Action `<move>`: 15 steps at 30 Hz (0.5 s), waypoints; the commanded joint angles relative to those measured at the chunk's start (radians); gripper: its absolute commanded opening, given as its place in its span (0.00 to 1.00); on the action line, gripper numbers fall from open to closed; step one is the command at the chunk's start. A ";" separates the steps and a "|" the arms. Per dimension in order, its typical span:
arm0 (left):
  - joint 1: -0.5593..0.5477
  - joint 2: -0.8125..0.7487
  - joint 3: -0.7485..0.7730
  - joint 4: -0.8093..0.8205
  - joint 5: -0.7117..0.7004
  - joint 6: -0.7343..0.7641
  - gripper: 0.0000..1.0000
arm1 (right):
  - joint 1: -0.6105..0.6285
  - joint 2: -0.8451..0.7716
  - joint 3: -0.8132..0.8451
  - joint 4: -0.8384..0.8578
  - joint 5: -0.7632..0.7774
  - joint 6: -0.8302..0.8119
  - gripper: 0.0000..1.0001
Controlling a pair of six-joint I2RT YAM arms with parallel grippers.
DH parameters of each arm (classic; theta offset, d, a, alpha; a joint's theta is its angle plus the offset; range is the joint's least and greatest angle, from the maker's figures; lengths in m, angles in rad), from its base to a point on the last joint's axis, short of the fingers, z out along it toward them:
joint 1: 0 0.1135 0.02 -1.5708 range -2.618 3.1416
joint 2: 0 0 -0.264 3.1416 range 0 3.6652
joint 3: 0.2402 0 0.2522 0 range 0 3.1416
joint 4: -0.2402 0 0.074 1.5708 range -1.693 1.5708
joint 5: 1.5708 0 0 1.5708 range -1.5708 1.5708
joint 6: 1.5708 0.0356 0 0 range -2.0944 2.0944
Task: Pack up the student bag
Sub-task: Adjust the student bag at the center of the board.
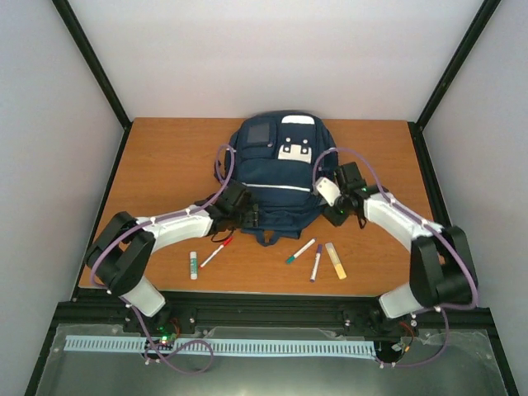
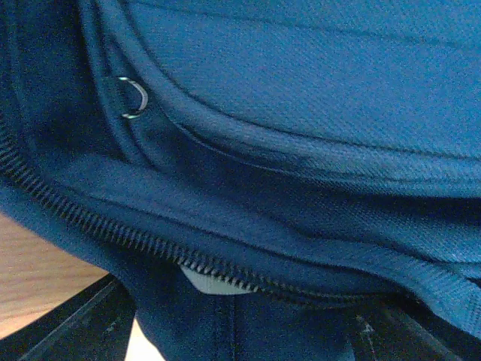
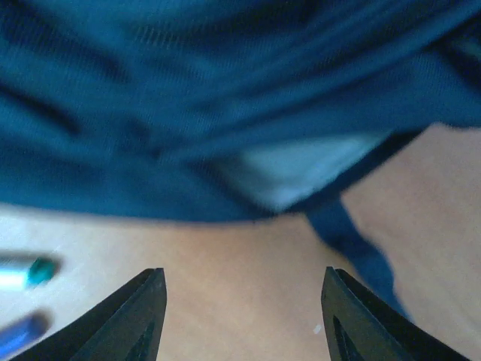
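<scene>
The student bag (image 1: 276, 169) lies flat in the middle of the wooden table (image 1: 165, 165), toward its far side. Its white patches face up and its straps trail toward the arms.

The left gripper (image 2: 237, 323) is pushed in at the bag's near left corner. In its wrist view navy fabric fills nearly the whole frame. A zipper (image 2: 113, 229) runs across it, a small metal D-ring (image 2: 134, 98) sits higher up, and a white tag (image 2: 210, 282) peeks from under the zipper. Only the dark fingers (image 2: 83, 320) show, cut off at the bottom corners. They stand wide apart with a fold of the bag hanging between them, and whether either pad touches the cloth cannot be made out.

The right gripper (image 3: 244, 286) hovers just beside the bag's near right edge. Its two fingers are spread, with bare tabletop between them. That view is blurred: a pale patch (image 3: 301, 169) and a dangling strap (image 3: 353, 241) are only roughly legible.

On the near part of the table lie five items:
- a glue stick (image 1: 193, 264);
- a red marker (image 1: 216, 252);
- a green marker (image 1: 300, 251);
- a purple marker (image 1: 316, 262);
- a yellow highlighter (image 1: 335, 260).

All five are apart from the bag.
</scene>
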 commanded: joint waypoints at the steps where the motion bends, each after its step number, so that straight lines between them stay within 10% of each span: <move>1: -0.013 0.030 0.022 0.179 0.170 -0.015 0.72 | -0.005 0.171 0.120 0.106 0.075 0.024 0.58; 15: -0.248 0.225 0.124 0.294 0.236 0.011 0.46 | 0.024 0.540 0.453 0.077 0.087 0.066 0.54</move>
